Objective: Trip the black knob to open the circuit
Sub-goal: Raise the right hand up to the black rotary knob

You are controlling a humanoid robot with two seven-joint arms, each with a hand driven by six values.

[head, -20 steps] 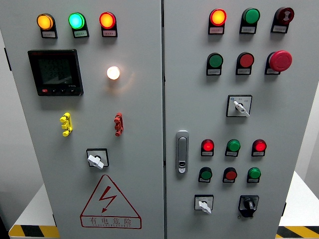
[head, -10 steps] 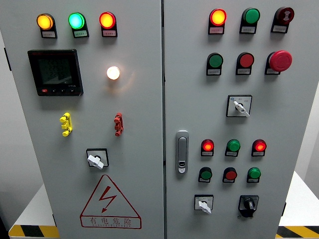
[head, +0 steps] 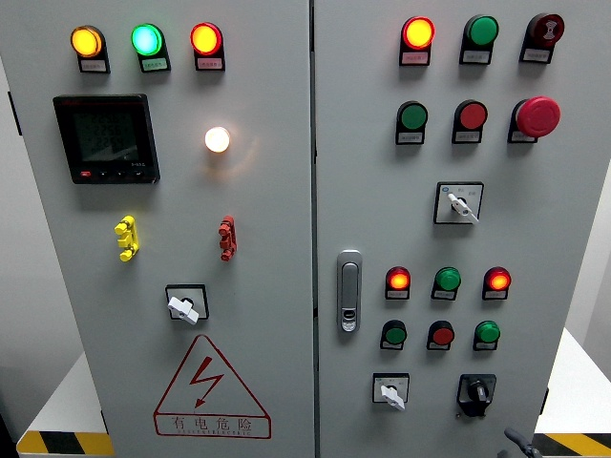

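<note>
Only a hand's tip (head: 516, 442) shows below the black knob (head: 476, 391).

Even, diffuse room light over the grey cabinet door (head: 248, 315); no hard shadows, only thin ones under each button bezel. White lamp (head: 217, 139), far up and left of the right hand (head: 520, 445), blooms and throws a warm halo onto the panel. Lit orange, green and red indicators clip at their centres. Focus sharp across the panel. The hand itself, a dark sliver at the bottom edge, slightly soft.
</note>
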